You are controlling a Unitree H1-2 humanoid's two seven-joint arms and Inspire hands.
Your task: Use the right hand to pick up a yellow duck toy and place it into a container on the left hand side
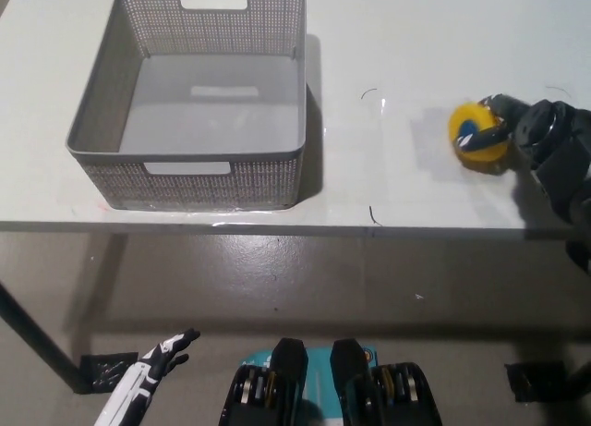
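Here the black right hand (524, 130) wraps its fingers (489, 132) around the yellow duck toy (476, 136) well to the right of the grey mesh basket (189, 174), on the white worktop (397, 56) (whether the toy touches the surface cannot be told). The basket sits empty. In front of the basket's near wall, past the worktop's edge, the white left hand (157, 363) rests with fingers held apart, holding nothing.

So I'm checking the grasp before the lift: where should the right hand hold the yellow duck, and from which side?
Across its rounded yellow body, coming from the right, as the right hand does now. The duck is small and roundish, near the table edge, so fingers can wrap opposite sides. The left hand is about level with the table top, short of its near edge.
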